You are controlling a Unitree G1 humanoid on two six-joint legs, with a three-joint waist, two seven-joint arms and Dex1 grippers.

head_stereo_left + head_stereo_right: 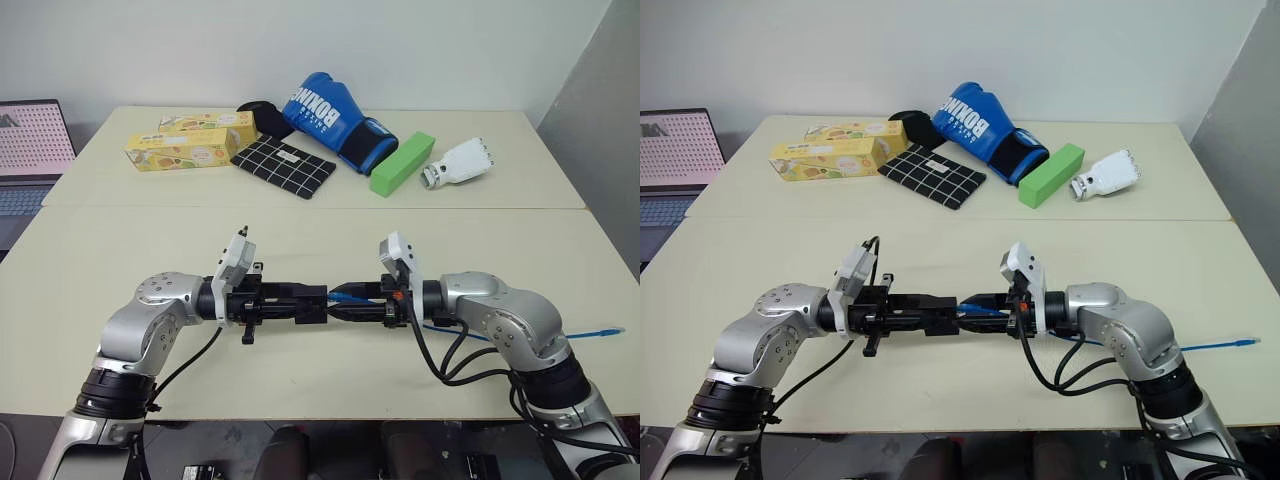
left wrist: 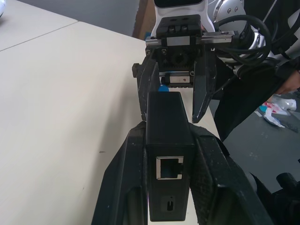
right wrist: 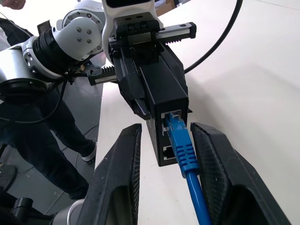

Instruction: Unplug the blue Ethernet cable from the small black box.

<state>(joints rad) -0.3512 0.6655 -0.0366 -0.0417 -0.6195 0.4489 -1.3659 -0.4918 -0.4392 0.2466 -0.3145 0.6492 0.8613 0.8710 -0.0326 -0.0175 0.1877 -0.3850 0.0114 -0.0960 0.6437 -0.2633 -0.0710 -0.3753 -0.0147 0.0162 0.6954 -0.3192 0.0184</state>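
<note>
Nearest us, above the front part of the pale table point(image 1: 300, 215), our left pincer point(image 1: 310, 302) is clenched on the small black box point(image 2: 168, 140), holding it level with one port facing back along its fingers point(image 2: 121, 187). Our right pincer point(image 1: 348, 303) faces it head-on, its fingers point(image 3: 123, 178) parted to either side of the blue Ethernet cable point(image 3: 183, 147) just behind the plug, not visibly pressing it. The plug sits in the box's port, and the cord trails back past our right arm to the table's right edge. Farther off lie a checked cloth point(image 1: 284, 164), yellow boxes point(image 1: 180, 150), a blue boxing glove point(image 1: 335, 120), a green block point(image 1: 402, 162) and a white hand part point(image 1: 457, 163).
</note>
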